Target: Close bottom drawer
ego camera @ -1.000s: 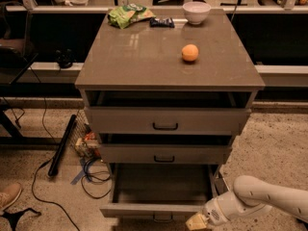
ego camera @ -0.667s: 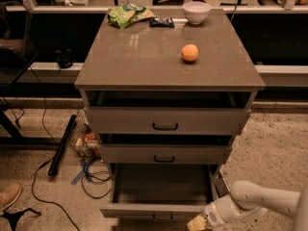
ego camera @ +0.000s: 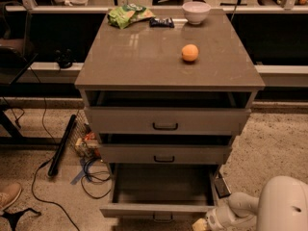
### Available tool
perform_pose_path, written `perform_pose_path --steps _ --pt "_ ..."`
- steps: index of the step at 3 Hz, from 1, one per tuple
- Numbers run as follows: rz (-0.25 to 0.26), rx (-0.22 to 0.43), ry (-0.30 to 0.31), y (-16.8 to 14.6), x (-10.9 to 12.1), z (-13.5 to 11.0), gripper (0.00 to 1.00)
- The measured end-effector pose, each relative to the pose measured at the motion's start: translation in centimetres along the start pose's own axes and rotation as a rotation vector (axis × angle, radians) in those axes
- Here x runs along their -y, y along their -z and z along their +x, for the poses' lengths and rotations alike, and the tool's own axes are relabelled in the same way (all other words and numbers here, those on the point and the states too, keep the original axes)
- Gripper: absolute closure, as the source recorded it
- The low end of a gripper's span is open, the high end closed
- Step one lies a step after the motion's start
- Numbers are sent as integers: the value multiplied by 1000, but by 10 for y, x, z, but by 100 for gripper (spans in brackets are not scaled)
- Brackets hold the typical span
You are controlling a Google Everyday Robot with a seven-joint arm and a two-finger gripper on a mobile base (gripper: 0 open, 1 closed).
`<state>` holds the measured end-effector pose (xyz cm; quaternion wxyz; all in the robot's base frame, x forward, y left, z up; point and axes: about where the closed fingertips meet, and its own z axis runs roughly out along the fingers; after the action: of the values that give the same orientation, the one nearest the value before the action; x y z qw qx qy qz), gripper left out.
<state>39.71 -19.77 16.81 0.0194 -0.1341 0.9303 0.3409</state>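
Note:
The bottom drawer [ego camera: 159, 209] of the grey-beige cabinet is pulled far out; its inside looks empty and its dark handle [ego camera: 162, 219] shows at the frame's lower edge. The two drawers above it, the middle one [ego camera: 163, 154] and the top one [ego camera: 166, 121], stand slightly open. My gripper [ego camera: 201, 224] is at the bottom right, low beside the right front corner of the bottom drawer's front. The white arm [ego camera: 269, 208] reaches in from the lower right corner.
On the cabinet top [ego camera: 144, 61] lie an orange [ego camera: 189, 52], a white bowl [ego camera: 196, 12], a green chip bag [ego camera: 129, 14] and a dark packet [ego camera: 161, 21]. Cables [ego camera: 91, 174], a black bar [ego camera: 61, 146] and clutter lie on the floor at left. A shoe [ego camera: 8, 195] is at far left.
The arm's white body has come closer and fills more of the lower right corner. The gripper stays by the drawer's right front corner. The drawer has not visibly moved.

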Motion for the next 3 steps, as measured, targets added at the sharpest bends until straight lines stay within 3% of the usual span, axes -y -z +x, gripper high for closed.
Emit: perform_pose_path --steps 1,2,3 --pt "68 55 -49 -14 37 -24 100" --pt "68 55 -49 -14 37 -24 100" --pt "95 96 -49 -17 45 -38 100"
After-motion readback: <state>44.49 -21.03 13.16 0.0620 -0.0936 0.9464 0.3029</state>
